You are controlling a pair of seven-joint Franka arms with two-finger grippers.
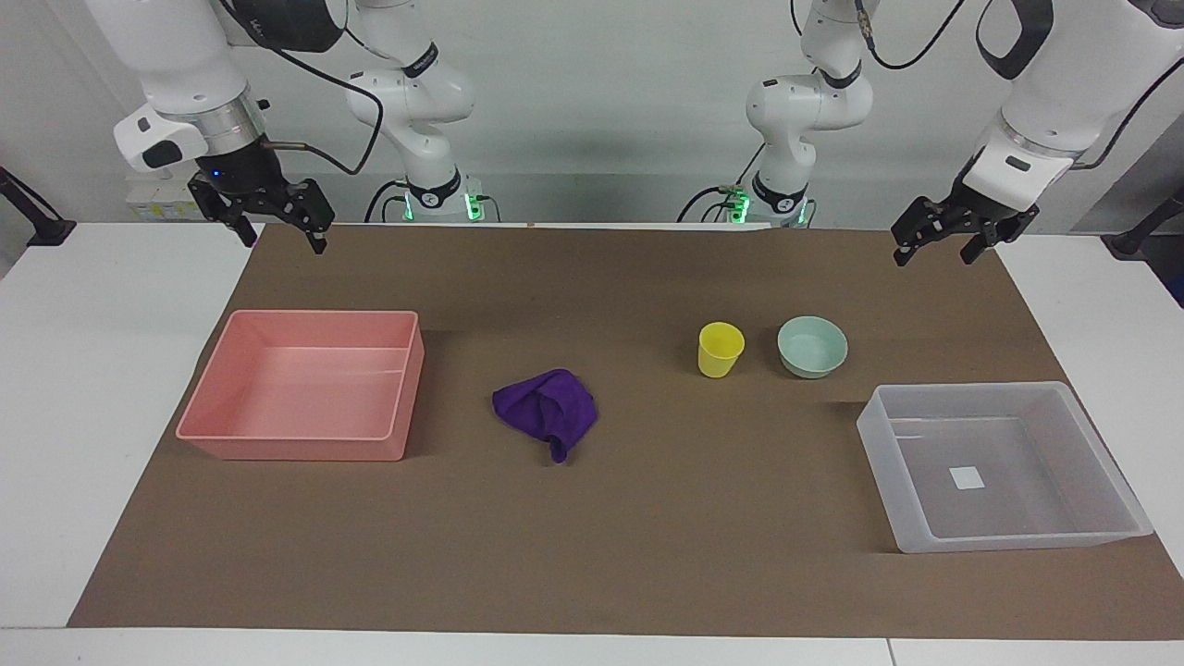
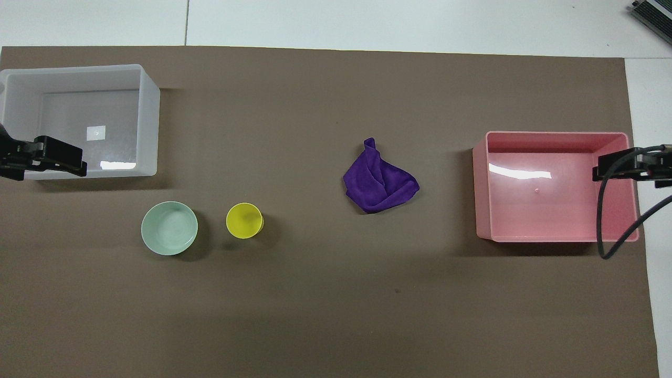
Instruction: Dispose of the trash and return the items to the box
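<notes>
The items stand side by side on the brown mat: a yellow cup (image 1: 720,349) (image 2: 244,220) and a pale mint bowl (image 1: 812,346) (image 2: 169,228), both upright and empty. The box (image 1: 886,462) (image 2: 150,121), translucent white with a small label on its floor, sits empty farther from the robots than the bowl, at the left arm's end. The trash, a crumpled purple cloth (image 1: 546,410) (image 2: 379,178), lies mid-table. My left gripper (image 1: 932,255) hangs open in the air over the mat's corner at its own end. My right gripper (image 1: 284,242) hangs open over the other corner.
An empty pink bin (image 1: 296,450) (image 2: 480,189) sits at the right arm's end of the table. The brown mat (image 1: 592,546) covers most of the white tabletop. A black cable (image 2: 611,231) loops over the pink bin's edge in the overhead view.
</notes>
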